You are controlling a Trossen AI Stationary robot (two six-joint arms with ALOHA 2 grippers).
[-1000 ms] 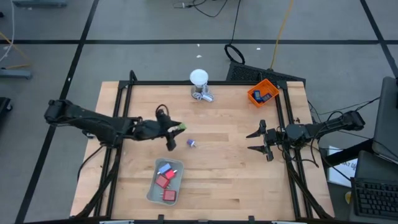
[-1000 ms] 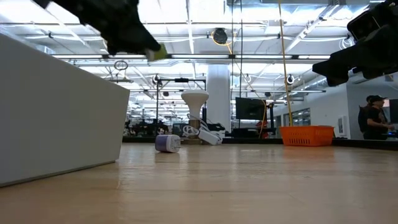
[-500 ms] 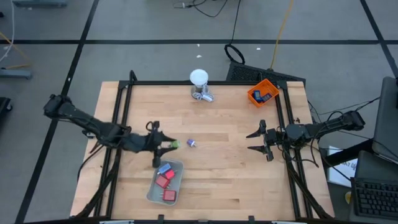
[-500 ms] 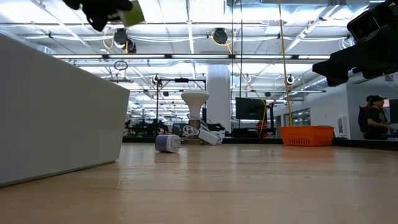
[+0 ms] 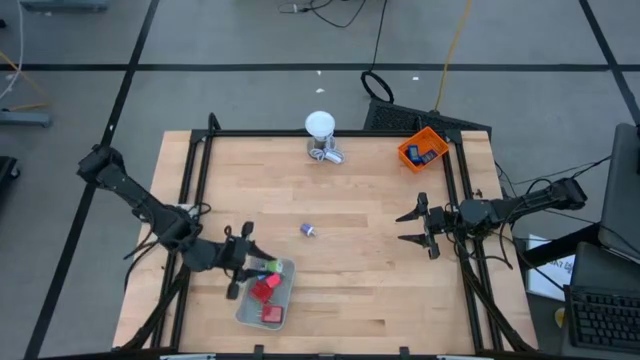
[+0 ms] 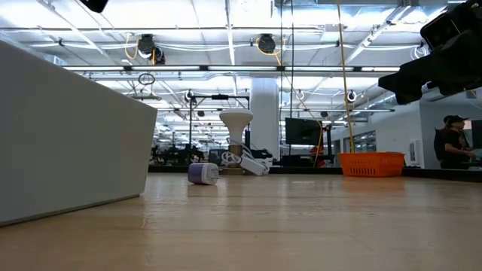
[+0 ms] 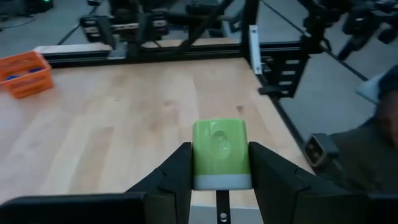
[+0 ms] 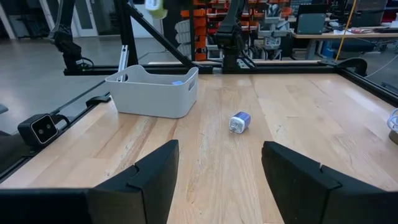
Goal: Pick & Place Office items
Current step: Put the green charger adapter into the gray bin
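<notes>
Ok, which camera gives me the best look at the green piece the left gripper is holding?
The left wrist view: the green piece fills the middle, clamped between the left gripper's fingers. The high view shows only a green speck above the grey tray. The right wrist view catches it far off; the low view misses it.

**A workshop hall around a wooden table**

The pale wood tabletop (image 5: pixel 360 220) sits in a black metal frame (image 5: pixel 330 133) on a grey floor (image 5: pixel 250 40) crossed by dark lines, with loose cables (image 5: pixel 340 12). Beyond, rows of ceiling lights (image 6: pixel 226 34), a white pillar (image 6: pixel 265 120), dark monitors (image 6: pixel 303 131), orange racks (image 8: pixel 202 25) and a person (image 6: pixel 454 143) at the far edge
</notes>
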